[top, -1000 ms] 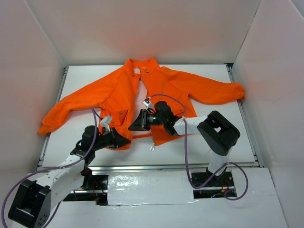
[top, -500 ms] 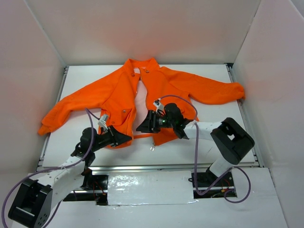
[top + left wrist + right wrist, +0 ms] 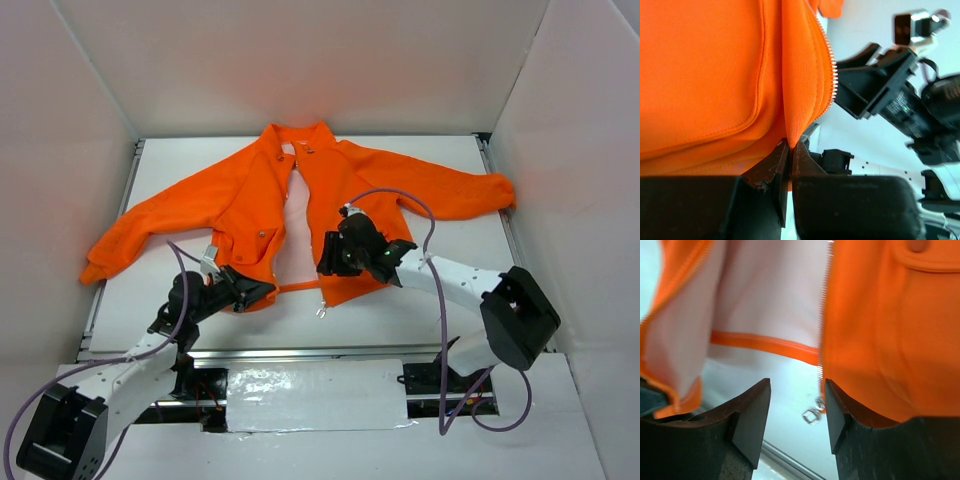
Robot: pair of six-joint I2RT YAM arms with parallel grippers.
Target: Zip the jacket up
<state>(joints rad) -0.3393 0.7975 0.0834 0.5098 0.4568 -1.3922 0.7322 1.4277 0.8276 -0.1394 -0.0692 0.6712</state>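
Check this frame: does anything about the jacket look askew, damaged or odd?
Nothing damaged. The jacket lies unzipped, front panels splayed apart toward the hem, pale lining showing between. The left gripper is shut on one panel's bottom corner; the right gripper hangs open by the other zipper edge.

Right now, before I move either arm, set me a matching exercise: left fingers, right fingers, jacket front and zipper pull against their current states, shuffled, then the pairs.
Things:
1. left fingers
2. right fingers
3. jacket front
4. zipper pull

States:
A. spread apart, gripping nothing
B. lying on the table just below the hem
C. pinched shut on the orange hem
D. unzipped, its two edges apart

Pairs: 1-C, 2-A, 3-D, 4-B
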